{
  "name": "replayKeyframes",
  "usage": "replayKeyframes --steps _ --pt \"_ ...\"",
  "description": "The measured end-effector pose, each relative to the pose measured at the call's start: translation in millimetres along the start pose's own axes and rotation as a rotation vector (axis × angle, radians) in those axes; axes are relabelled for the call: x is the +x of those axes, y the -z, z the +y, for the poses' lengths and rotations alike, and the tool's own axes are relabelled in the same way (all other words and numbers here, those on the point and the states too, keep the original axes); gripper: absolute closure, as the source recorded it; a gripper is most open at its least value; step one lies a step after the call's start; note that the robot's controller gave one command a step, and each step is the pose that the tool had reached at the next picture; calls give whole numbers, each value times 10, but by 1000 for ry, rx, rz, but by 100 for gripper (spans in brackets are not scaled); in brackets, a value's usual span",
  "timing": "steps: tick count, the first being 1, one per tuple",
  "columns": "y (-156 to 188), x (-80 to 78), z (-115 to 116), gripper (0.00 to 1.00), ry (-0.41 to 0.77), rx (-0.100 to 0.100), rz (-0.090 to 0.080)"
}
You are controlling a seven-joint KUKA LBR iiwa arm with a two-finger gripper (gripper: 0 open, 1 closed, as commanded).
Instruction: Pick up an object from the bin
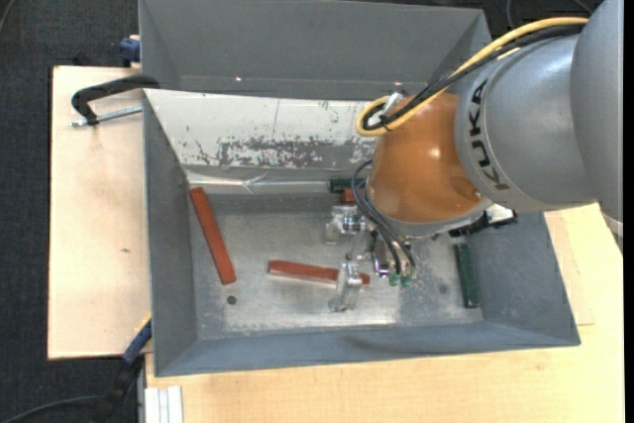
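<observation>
Nearest the front wall of the grey bin (297, 350) a small dark speck (231, 301) lies alone on the floor, too small to name. Just beyond it the gripper (347, 292) is down at floor level, on the right-hand end of a short red-brown bar (302, 269) that lies crosswise near the middle of the bin. Whether the gripper is spread or closed on that bar cannot be told, because the metal there hides the contact. The bar looks flat on the floor, so I judge the pick not yet made. The approach and descent seem done, while a sure grip and the lift out of the bin are still to come. At about the same depth a dark green bar (466, 274) lies lengthwise by the right wall, well apart from the gripper. Further back on the left, a longer red-brown bar (212, 235) runs slantwise toward the back wall. The orange wrist cover (421, 163) hangs above the far middle of the floor. Counted: at least three red-brown bars, two green bars, one speck.
</observation>
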State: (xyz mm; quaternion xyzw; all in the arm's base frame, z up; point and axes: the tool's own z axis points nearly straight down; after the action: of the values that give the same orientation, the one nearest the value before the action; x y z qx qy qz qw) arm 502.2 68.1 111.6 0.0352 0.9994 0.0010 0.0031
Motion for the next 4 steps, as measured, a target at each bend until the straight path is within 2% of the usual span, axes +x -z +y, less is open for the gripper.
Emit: replayKeyframes --steps 1,2,3,4 --pt "-433 102 151 0 60 2 11" --pt "-429 99 156 0 59 1 8" --pt "-429 98 156 100 59 1 7" --pt "527 66 167 100 59 -2 -7"
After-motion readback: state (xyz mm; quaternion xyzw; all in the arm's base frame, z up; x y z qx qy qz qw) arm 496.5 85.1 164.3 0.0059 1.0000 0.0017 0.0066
